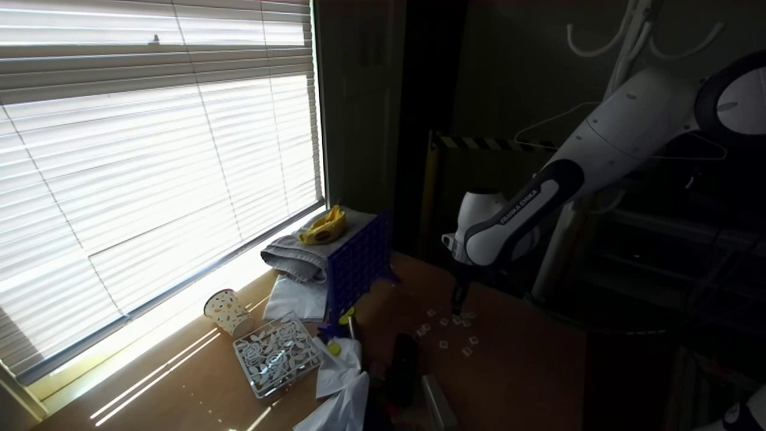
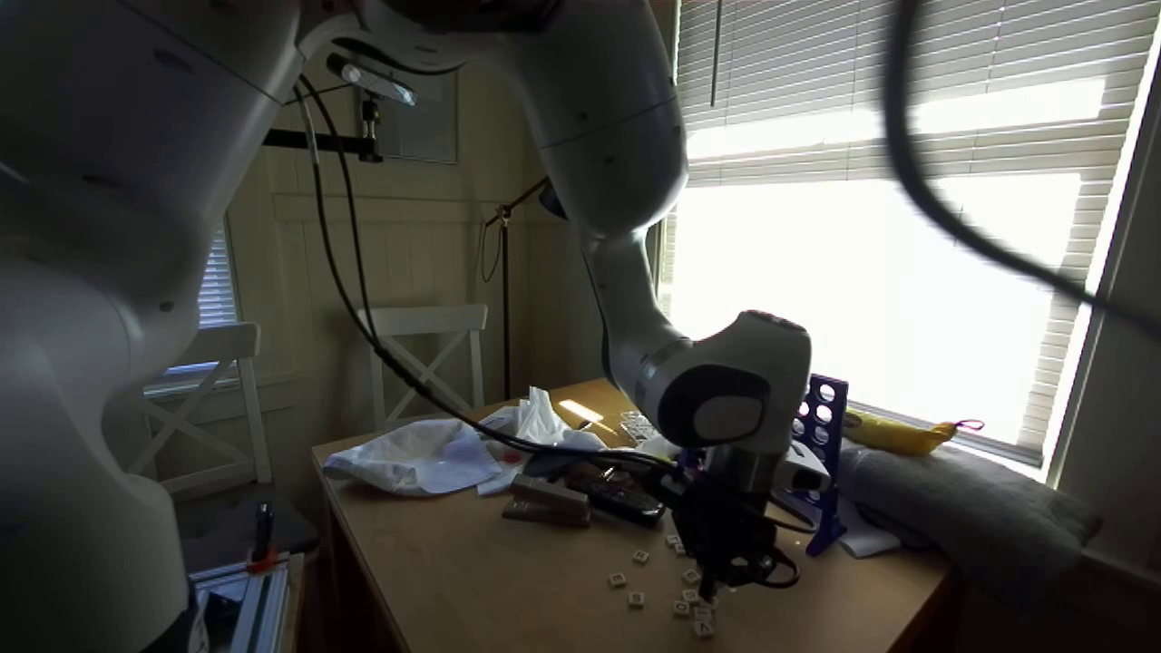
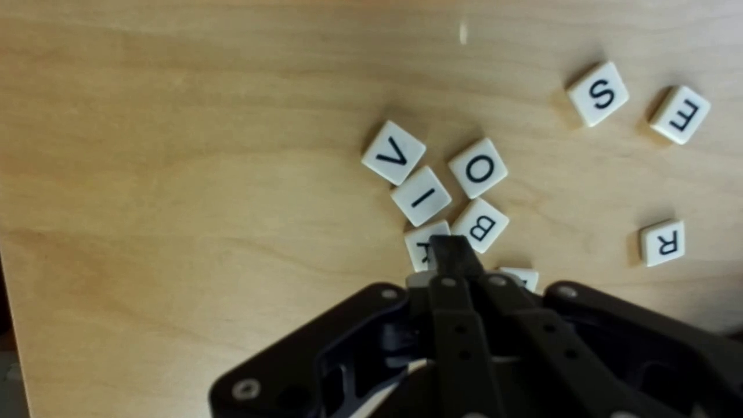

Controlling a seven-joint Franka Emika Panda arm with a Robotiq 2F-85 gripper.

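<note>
- From where I'm standing, the black two-fingered metal gripper (image 3: 458,255) has its fingers pressed together, pinching nothing that I can see.
- Its tips point down at a small white square tile with a black letter (image 3: 419,248), part of it covered; I can't tell whether they touch it.
- Short, slow moves look wisest to me: the neighbours sit so close that a sideways slip would likely knock them askew.
- I'd keep any press light, enough to slide a tile flat without tipping it on the pale wood-grained tabletop (image 3: 174,232).
- Pinching one would, I think, want the fingers spread first and two free edges, and the crowding leaves little room.
- That half-covered tile lies face up on the tabletop, thin and smooth, slightly turned.
- Just beside it are matching white squares printed in black: the B tile (image 3: 480,225) and the I tile (image 3: 421,196), then the O tile (image 3: 479,168) and the V tile (image 3: 393,153) beyond.
- The S tile (image 3: 598,94) lies well apart.
</note>
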